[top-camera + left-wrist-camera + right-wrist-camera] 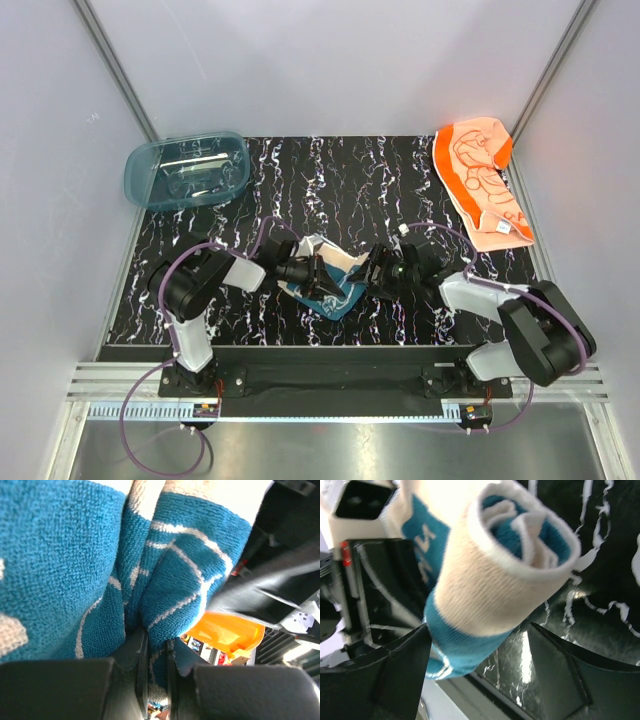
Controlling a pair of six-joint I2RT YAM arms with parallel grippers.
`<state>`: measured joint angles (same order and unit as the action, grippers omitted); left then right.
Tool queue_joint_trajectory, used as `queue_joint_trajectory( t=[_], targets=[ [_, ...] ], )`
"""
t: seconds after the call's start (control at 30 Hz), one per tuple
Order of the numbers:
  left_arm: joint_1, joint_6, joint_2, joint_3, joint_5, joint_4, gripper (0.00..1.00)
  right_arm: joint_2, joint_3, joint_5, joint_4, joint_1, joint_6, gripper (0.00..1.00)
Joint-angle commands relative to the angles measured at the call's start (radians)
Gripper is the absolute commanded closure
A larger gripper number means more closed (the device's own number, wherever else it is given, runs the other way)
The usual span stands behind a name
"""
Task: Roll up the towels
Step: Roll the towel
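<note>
The teal-blue towel (332, 288) with its cream edge lies bunched near the table's front, between both grippers. My left gripper (155, 662) is shut on a fold of it, and the teal terry cloth (60, 565) fills that wrist view. In the right wrist view the same towel (495, 580) appears as a loose roll, its cream-rimmed end open toward the camera. My right gripper (480, 667) stands open around the roll's lower end. Its left finger (402, 672) is close against the cloth and its right finger (562, 672) is apart from it. The orange towel (482, 178) lies spread flat at the far right corner.
A translucent blue plastic tub (187, 170) stands at the far left corner of the black marbled table (350, 180). White walls and metal posts close in the back and both sides. The two arms (200, 280) (500, 300) meet at the table's front middle.
</note>
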<state>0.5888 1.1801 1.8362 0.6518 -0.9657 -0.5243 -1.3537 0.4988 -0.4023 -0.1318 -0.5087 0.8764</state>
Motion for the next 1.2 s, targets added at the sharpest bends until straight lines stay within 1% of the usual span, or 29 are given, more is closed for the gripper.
queue_joint_trajectory(
  t=[0.0,0.03,0.07,0.1,0.17,0.27,0.3,0.33,0.37,0.43,0.47,0.5,0.53,0.6,0.63,0.7,0.73,0.77,0.83,0.87,0.93,0.97,1.03,1.07,1.13,1.17],
  targets=[
    [-0.010,0.019,0.011,-0.006,-0.008,-0.046,0.95,-0.054,0.021,0.062,-0.098,-0.008,0.001,0.18],
    [-0.010,0.019,0.011,-0.006,-0.007,-0.046,0.95,-0.070,0.026,0.066,-0.104,-0.008,-0.004,0.20],
    [-0.010,0.016,0.011,-0.007,-0.007,-0.042,0.95,-0.097,0.033,0.068,-0.111,-0.008,-0.010,0.28],
    [-0.010,0.016,0.005,-0.006,-0.004,-0.040,0.94,-0.110,0.037,0.069,-0.114,-0.008,-0.013,0.32],
    [-0.010,0.015,-0.002,-0.014,-0.001,-0.039,0.92,-0.131,0.050,0.072,-0.117,-0.008,-0.019,0.44],
    [-0.010,0.006,-0.017,-0.018,0.008,-0.019,0.87,-0.143,0.084,0.080,-0.083,-0.010,-0.045,0.55],
    [-0.010,-0.029,-0.032,-0.012,0.021,0.007,0.80,-0.147,0.098,0.083,-0.062,-0.010,-0.054,0.59],
    [-0.010,-0.060,-0.043,-0.004,0.030,0.045,0.76,-0.153,0.115,0.086,-0.010,-0.010,-0.065,0.61],
    [-0.009,-0.136,-0.072,0.008,0.059,0.154,0.72,-0.156,0.148,0.094,0.020,-0.010,-0.086,0.61],
    [-0.006,-0.232,-0.106,0.063,0.097,0.290,0.61,-0.159,0.197,0.106,0.108,-0.013,-0.118,0.63],
    [-0.003,-0.320,-0.141,0.084,0.143,0.426,0.57,-0.159,0.214,0.112,0.127,-0.013,-0.128,0.64],
    [-0.001,-0.361,-0.158,0.129,0.168,0.488,0.49,-0.163,0.230,0.115,0.203,-0.013,-0.137,0.64],
    [0.002,-0.394,-0.173,0.147,0.195,0.601,0.46,-0.165,0.256,0.121,0.227,-0.014,-0.151,0.64],
    [0.006,-0.475,-0.209,0.190,0.254,0.693,0.42,-0.180,0.286,0.122,0.289,-0.016,-0.166,0.65],
    [0.008,-0.497,-0.216,0.228,0.274,0.772,0.38,-0.186,0.314,0.119,0.308,-0.017,-0.178,0.66],
    [0.020,-0.566,-0.244,0.275,0.350,0.848,0.37,-0.205,0.346,0.120,0.368,-0.025,-0.194,0.66],
    [0.025,-0.588,-0.258,0.296,0.386,0.915,0.36,-0.226,0.380,0.120,0.389,-0.027,-0.209,0.66],
    [0.045,-0.635,-0.285,0.345,0.463,0.947,0.35,-0.235,0.395,0.122,0.409,-0.034,-0.217,0.66],
    [0.077,-0.683,-0.316,0.394,0.557,0.995,0.34,-0.263,0.446,0.125,0.469,-0.040,-0.241,0.67],
    [0.121,-0.736,-0.343,0.431,0.652,1.027,0.33,-0.274,0.461,0.125,0.487,-0.045,-0.249,0.67],
    [0.175,-0.781,-0.365,0.463,0.750,1.061,0.31,-0.301,0.516,0.126,0.553,-0.054,-0.273,0.66],
    [0.233,-0.818,-0.380,0.485,0.851,1.067,0.29,-0.311,0.535,0.131,0.576,-0.057,-0.280,0.67],
    [0.287,-0.849,-0.391,0.488,0.921,1.061,0.24,-0.332,0.584,0.141,0.635,-0.067,-0.298,0.67],
    [0.336,-0.872,-0.394,0.490,0.962,1.057,0.23,-0.337,0.596,0.145,0.652,-0.068,-0.303,0.67],
    [0.380,-0.892,-0.393,0.479,1.016,1.031,0.21,-0.352,0.632,0.149,0.690,-0.073,-0.309,0.67],
    [0.423,-0.899,-0.390,0.473,1.059,1.020,0.21,-0.357,0.641,0.149,0.701,-0.074,-0.309,0.67]
  ],
)
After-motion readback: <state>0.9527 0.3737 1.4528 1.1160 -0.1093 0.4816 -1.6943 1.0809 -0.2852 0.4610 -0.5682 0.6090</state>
